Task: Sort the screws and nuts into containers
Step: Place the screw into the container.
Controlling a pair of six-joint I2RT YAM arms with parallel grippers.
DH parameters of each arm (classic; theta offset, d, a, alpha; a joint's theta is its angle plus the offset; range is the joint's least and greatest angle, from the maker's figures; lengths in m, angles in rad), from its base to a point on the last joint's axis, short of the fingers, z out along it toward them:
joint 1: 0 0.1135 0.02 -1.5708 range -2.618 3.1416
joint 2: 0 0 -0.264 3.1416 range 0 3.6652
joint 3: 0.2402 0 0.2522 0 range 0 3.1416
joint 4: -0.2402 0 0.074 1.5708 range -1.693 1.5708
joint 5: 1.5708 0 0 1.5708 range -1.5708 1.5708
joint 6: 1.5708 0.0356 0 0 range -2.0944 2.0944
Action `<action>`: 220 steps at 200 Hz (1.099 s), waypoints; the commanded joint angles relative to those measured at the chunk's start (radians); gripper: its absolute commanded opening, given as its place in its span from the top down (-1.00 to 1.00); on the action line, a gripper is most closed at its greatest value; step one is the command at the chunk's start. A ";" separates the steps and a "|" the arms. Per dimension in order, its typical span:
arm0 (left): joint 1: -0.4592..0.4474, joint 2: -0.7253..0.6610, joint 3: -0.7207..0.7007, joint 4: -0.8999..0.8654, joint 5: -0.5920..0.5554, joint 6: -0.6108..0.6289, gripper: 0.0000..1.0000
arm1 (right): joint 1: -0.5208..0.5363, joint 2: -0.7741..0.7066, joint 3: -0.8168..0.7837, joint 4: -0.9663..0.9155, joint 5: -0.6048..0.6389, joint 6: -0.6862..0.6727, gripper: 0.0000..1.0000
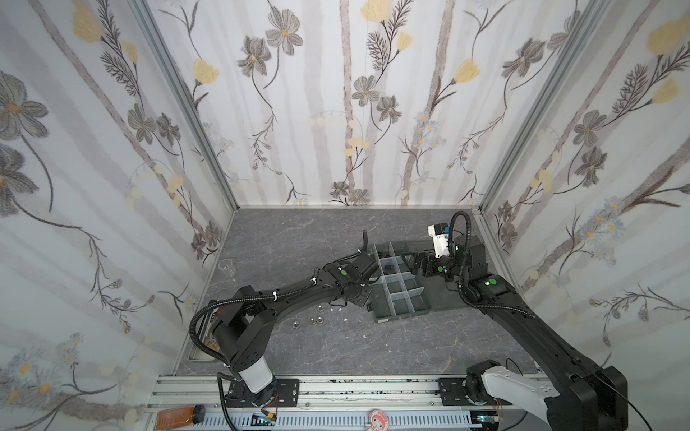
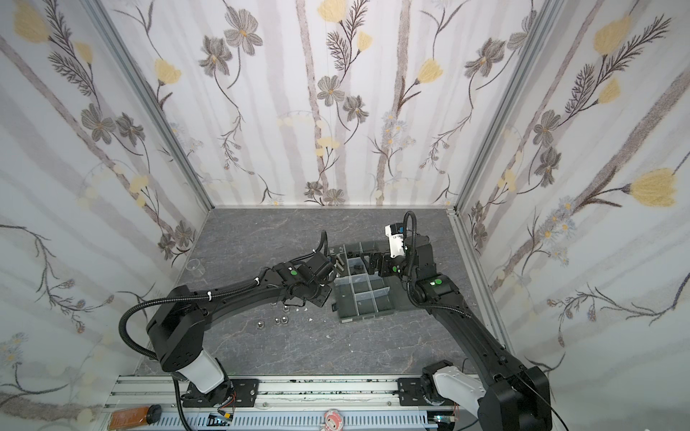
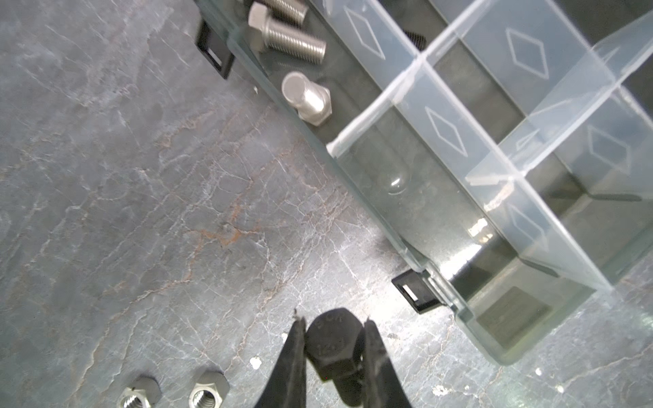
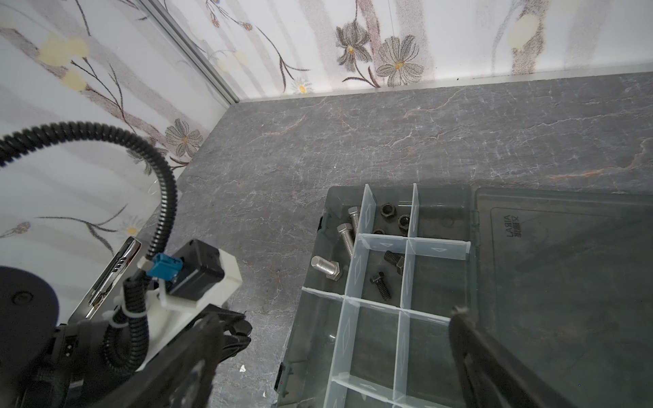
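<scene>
My left gripper is shut on a black hex-head screw, low over the table beside the organizer's near left corner. The containers are the compartments of the dark grey organizer box. One end compartment holds three silver screws, the one beside it black nuts, and another two black screws. Several silver nuts lie on the table left of the box. My right gripper hangs open over the box with nothing between its fingers.
The box lid lies flat open on the right side. A small clear cup stands near the left wall. White specks dot the table near the nuts. Walls close in on three sides.
</scene>
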 commanded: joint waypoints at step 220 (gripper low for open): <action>0.070 0.513 0.738 -0.144 0.121 0.076 0.76 | -0.198 -0.144 -0.356 0.273 -0.093 0.247 -0.99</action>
